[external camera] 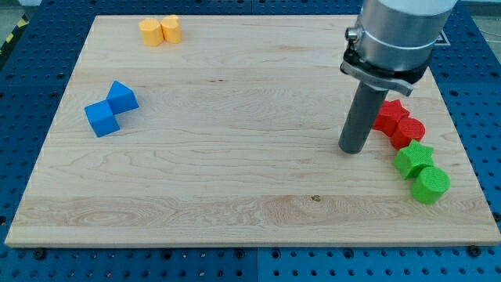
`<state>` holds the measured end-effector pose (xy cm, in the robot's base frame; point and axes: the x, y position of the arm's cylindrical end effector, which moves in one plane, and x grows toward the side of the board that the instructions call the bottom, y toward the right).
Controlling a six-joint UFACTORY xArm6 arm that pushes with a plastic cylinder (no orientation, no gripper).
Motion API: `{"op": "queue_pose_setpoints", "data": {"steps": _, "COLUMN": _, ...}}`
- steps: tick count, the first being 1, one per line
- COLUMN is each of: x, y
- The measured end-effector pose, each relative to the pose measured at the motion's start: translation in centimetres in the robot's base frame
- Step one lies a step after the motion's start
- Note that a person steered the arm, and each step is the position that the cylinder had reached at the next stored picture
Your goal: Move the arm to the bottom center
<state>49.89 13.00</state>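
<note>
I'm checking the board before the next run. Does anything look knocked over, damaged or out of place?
Nothing stands out. The blocks sit in tidy colour pairs: yellow, blue, red and green. My tip rests on the wooden board, just left of the red pair.

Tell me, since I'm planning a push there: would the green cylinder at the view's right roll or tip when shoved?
The green cylinder stands on its flat end, so it would probably slide, not roll. It looks squat, so tipping seems unlikely. It touches the green star, which might get nudged along.
</note>
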Motion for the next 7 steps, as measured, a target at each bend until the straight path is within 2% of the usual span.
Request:
{"op": "queue_pose_setpoints", "data": {"steps": 4, "x": 1.8, "y": -1.8}}
{"op": "queue_pose_setpoints", "data": {"steps": 7, "x": 3.4, "y": -5.5}}
